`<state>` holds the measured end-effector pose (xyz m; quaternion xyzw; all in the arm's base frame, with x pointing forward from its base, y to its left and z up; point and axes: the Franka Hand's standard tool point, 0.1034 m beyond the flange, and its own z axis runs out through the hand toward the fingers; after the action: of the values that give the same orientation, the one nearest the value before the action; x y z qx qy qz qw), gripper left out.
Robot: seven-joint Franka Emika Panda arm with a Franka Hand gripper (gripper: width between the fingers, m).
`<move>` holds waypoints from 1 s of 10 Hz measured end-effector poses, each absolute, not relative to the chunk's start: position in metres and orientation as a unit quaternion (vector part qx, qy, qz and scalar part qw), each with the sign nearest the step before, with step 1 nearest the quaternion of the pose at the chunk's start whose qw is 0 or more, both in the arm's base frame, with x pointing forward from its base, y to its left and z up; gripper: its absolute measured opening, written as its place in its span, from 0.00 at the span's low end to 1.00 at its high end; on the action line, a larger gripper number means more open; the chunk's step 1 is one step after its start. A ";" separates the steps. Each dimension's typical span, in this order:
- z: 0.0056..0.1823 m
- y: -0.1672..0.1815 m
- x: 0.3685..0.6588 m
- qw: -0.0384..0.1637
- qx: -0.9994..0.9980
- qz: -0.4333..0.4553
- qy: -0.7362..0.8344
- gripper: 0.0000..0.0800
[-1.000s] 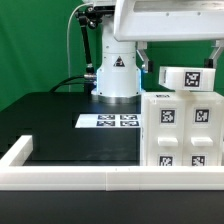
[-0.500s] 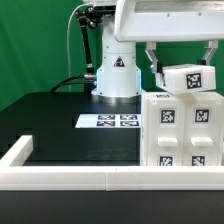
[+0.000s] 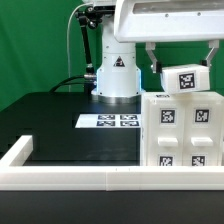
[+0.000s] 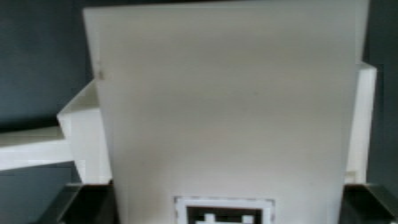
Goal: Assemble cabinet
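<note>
cabinet (image 3: 185, 135) sits on the black table (image 3: 50, 125) at the exterior view's right, up against the low white rim (image 3: 60, 178) at the front; its face is toward the camera, two tall tagged panels side by side, cut off by the frame edge on the right and partly hidden by the rim below. white block (image 3: 170, 80) with one tag (image 3: 187, 79) facing the camera is right over the cabinet's top edge, slightly tilted; can't tell if it touches the top or hangs just clear. gripper (image 3: 181, 66) comes down from above with a dark finger on each side of the block, so it reads as clamped on it. wrist view is almost all the same white block (image 4: 222, 100), tag (image 4: 226, 212) at its near end, another white part of the cabinet beside it, dark table behind. marker board (image 3: 110, 121) lies flat on the table to the exterior view's left of the cabinet, just in front of the arm base (image 3: 115, 78). green backdrop (image 3: 35, 50) behind everything
</note>
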<state>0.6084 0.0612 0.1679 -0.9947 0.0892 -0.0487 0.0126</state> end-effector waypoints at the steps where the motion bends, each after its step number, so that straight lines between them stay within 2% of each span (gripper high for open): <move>1: 0.168 0.062 0.608 0.014 -0.991 -0.048 0.122 0.69; 10: 0.167 0.079 0.609 0.042 -0.866 -0.041 0.496 0.70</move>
<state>0.6092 0.0785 0.1671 -0.8664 0.4960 -0.0405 0.0419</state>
